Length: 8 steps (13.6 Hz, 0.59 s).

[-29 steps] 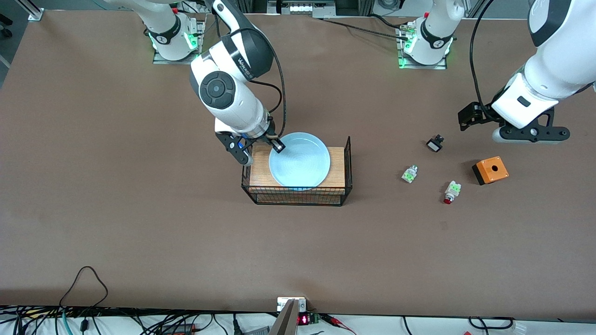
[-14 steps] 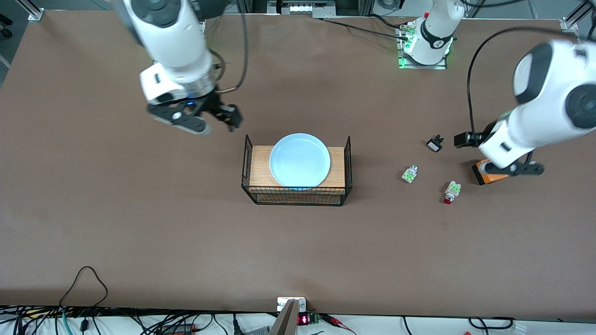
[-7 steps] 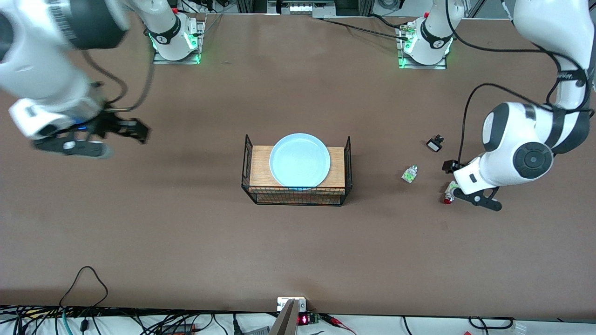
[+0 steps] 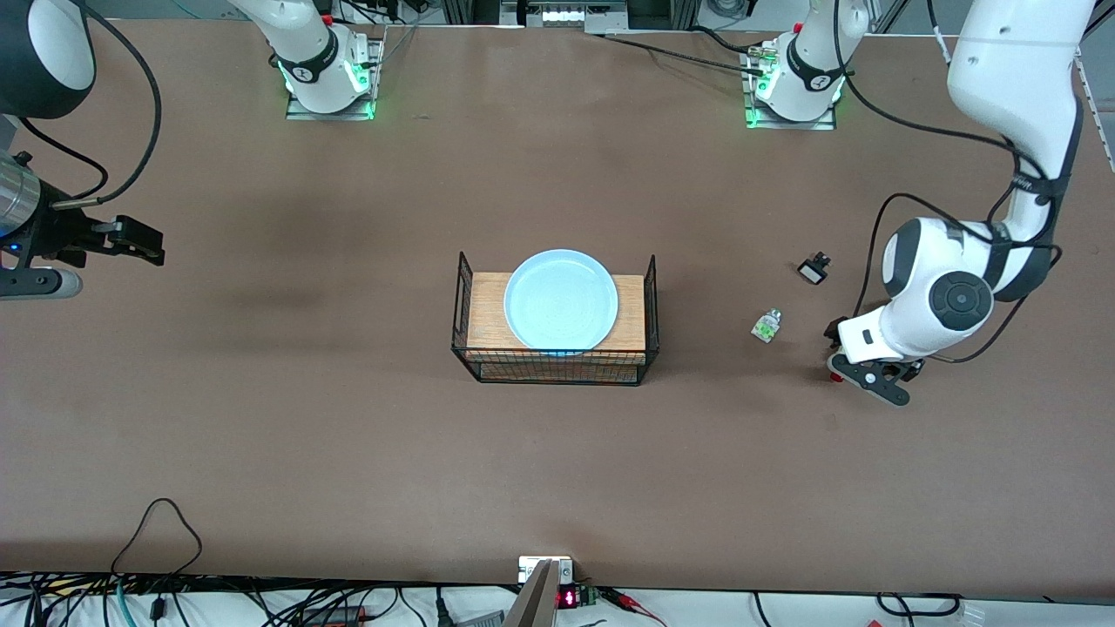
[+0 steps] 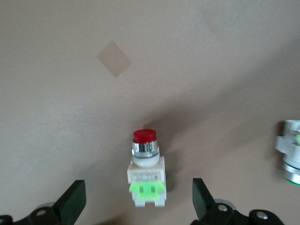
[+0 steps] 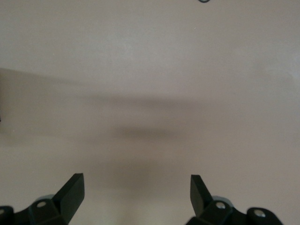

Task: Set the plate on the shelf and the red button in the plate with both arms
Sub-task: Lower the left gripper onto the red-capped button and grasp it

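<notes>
Two grippers, both released, holding nothing. Left gripper [image 4: 849, 370] low over red button [image 5: 146, 169], fingers [image 5: 71, 202] spread either side of it, not touching; button on the table toward the left arm's end from the wire basket [image 4: 555, 370]. Plate [image 4: 561, 300] inside basket, flat on wooden board [image 4: 484, 313]. White-green part [image 4: 766, 326] between basket and red button. Right gripper [image 4: 96, 252] well clear of basket, over bare table at right arm's end.
</notes>
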Each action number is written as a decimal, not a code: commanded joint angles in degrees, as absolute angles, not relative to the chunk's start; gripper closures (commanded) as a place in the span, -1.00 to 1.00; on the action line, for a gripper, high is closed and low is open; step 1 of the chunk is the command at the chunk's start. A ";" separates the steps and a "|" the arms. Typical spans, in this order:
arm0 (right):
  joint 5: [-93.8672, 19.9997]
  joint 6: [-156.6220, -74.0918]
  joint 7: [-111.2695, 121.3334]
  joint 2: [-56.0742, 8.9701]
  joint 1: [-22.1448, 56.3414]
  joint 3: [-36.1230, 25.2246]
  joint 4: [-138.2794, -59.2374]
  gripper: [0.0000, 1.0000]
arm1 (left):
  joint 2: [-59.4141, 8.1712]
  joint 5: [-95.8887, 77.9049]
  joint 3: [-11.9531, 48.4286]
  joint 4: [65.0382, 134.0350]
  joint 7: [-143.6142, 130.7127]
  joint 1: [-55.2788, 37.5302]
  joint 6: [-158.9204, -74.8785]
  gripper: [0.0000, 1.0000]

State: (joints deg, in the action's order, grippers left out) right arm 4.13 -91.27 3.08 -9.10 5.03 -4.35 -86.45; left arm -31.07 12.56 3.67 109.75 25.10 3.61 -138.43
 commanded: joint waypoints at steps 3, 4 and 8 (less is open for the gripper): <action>1.58 -96.66 2.72 0.95 4.13 -3.52 -99.29 -1.00 | -33.30 13.80 3.96 111.62 26.37 4.39 -143.17 -0.79; 1.58 -97.03 2.72 1.66 4.22 -3.52 -100.10 -1.00 | -33.57 13.80 3.87 111.53 26.37 4.66 -143.17 -0.60; 1.49 -95.37 2.46 1.41 3.96 -3.60 -98.53 -1.00 | -33.31 13.80 3.96 111.27 26.37 4.83 -142.56 0.48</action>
